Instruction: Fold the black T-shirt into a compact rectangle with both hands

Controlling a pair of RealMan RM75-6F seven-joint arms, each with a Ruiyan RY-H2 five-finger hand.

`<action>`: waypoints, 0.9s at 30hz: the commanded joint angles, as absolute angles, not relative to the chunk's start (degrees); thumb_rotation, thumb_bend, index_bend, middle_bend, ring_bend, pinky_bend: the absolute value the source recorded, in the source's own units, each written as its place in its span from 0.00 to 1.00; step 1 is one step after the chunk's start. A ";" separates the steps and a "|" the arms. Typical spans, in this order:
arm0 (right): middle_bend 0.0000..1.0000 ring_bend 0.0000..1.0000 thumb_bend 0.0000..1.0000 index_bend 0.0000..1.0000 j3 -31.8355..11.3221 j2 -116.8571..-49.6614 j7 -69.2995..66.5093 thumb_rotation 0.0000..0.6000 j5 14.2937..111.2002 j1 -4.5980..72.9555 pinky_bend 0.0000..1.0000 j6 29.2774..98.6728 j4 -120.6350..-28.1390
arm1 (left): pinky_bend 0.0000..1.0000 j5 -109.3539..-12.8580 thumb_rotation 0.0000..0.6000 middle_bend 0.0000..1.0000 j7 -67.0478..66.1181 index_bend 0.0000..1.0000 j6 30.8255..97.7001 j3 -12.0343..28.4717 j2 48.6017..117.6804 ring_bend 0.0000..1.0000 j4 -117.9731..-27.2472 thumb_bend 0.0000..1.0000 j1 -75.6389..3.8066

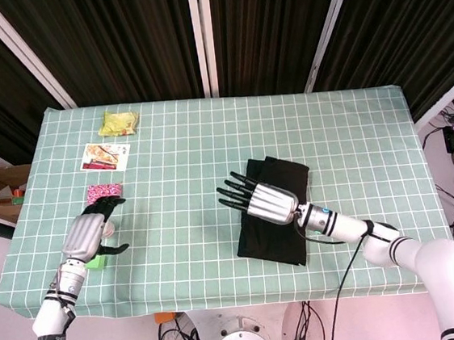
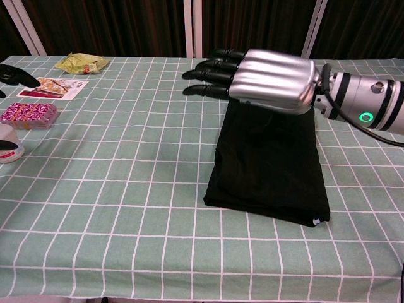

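Observation:
The black T-shirt (image 1: 276, 213) (image 2: 268, 164) lies folded into a long, narrow rectangle right of the table's centre. My right hand (image 1: 256, 198) (image 2: 262, 79) hovers above its left edge, palm down, fingers straight and spread, holding nothing. Far off at the table's left front edge, my left hand (image 1: 89, 230) floats with its dark fingers slightly curled and nothing in it; the chest view shows only its fingertips (image 2: 16, 74) at the left border.
On the left side lie a yellow-green packet (image 1: 117, 122) (image 2: 81, 62), a printed card (image 1: 105, 157) (image 2: 55, 87) and a pink patterned pack (image 1: 102, 191) (image 2: 26, 114). A white roll (image 2: 7, 142) and a small green block (image 1: 99, 263) sit by my left hand.

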State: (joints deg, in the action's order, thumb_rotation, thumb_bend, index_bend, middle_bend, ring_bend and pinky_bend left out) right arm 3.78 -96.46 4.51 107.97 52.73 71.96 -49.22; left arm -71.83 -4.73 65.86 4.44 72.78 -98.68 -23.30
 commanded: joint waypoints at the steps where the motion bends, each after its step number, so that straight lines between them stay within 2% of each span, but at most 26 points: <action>1: 0.05 0.00 0.24 0.00 1.63 -85.75 6.24 1.00 102.38 47.02 0.01 76.01 -65.45 | 0.18 -72.20 1.00 0.12 -4.69 0.18 66.72 4.73 72.22 0.09 -99.13 0.10 -22.93; 3: 0.08 0.01 0.36 0.01 2.73 -80.98 4.53 1.00 100.09 45.02 0.04 74.74 -73.44 | 0.18 -72.47 1.00 0.12 -4.67 0.18 67.23 4.79 71.91 0.09 -99.42 0.10 -22.68; 7: 0.14 0.11 0.59 0.10 6.67 -73.35 -1.44 1.00 97.47 41.71 0.19 71.78 -85.49 | 0.18 -72.71 1.00 0.12 -4.91 0.18 67.64 4.64 71.54 0.09 -99.76 0.10 -22.29; 10: 0.16 0.12 0.66 0.14 8.62 -72.32 -1.89 1.00 98.23 40.37 0.19 70.77 -87.39 | 0.18 -72.53 1.00 0.12 -5.09 0.18 67.55 4.67 71.64 0.09 -99.97 0.10 -22.26; 16: 0.17 0.12 0.69 0.15 11.02 -76.92 -4.74 1.00 100.41 40.06 0.20 65.58 -84.96 | 0.18 -72.51 1.00 0.12 -6.28 0.18 67.10 4.70 72.12 0.09 -100.81 0.10 -22.59; 22: 0.17 0.12 0.69 0.15 10.50 -83.68 -6.15 1.00 101.65 41.64 0.19 60.75 -79.79 | 0.18 -72.02 1.00 0.12 -7.05 0.18 67.04 4.84 72.21 0.09 -101.28 0.10 -22.63; 27: 0.17 0.12 0.69 0.15 10.83 -86.20 -6.08 1.00 102.08 42.87 0.18 57.04 -77.51 | 0.18 -72.07 1.00 0.12 -7.16 0.18 67.48 4.78 71.78 0.09 -101.57 0.10 -22.28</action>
State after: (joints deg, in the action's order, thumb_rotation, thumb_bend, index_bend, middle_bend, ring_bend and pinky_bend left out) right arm 10.68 -85.53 -6.01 101.84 42.36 57.91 -78.04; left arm -72.07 -7.14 67.45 4.79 71.79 -101.56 -22.30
